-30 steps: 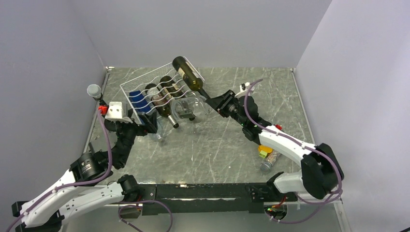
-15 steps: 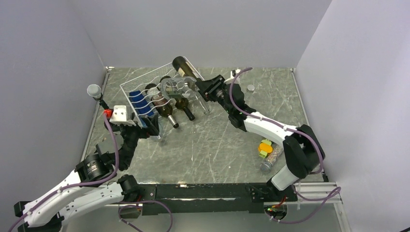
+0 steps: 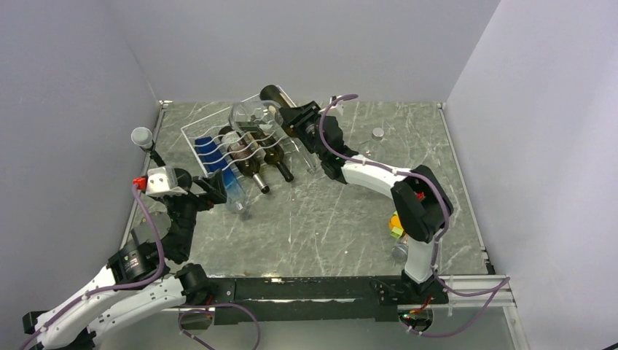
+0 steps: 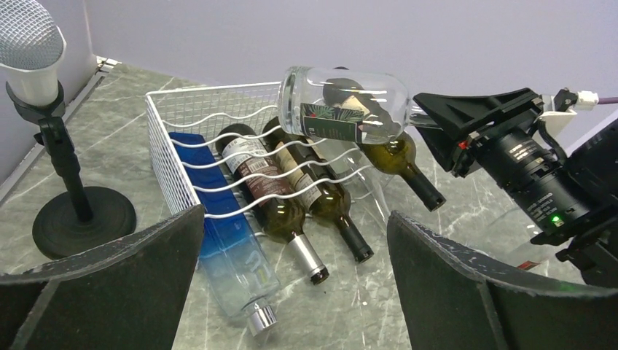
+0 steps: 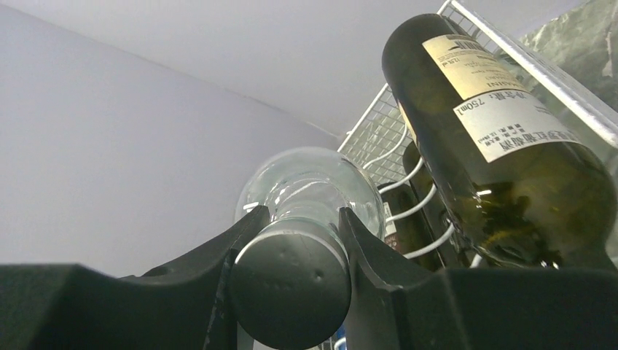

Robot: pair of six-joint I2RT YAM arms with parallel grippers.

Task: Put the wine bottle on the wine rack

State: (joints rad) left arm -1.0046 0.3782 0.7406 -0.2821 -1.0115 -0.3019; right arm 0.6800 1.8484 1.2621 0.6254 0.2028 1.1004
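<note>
The wine bottle (image 3: 251,115) is clear glass with a dark label and a dark cap (image 5: 291,281). It hangs roughly level above the white wire wine rack (image 3: 195,133), base pointing left. My right gripper (image 3: 299,121) is shut on its neck just behind the cap. In the right wrist view the fingers (image 5: 248,230) clamp both sides of the neck of the bottle (image 5: 310,182). My left gripper (image 3: 211,188) is open at the rack's near left corner, holding nothing. In the left wrist view the bottle (image 4: 342,106) floats over the rack (image 4: 175,109).
The rack holds a blue bottle (image 4: 226,248), two dark bottles (image 4: 270,197) and a green bottle (image 4: 397,157) leaning at its right end. A microphone stand (image 4: 58,168) is left of the rack. An orange-yellow item (image 3: 399,222), a jar (image 3: 404,246) and a clear bottle with a silver cap (image 3: 377,133) are at right.
My right arm has carried the clear bottle left and up, from beside the rack to above it. My left arm has pulled back toward the near left, still open.
</note>
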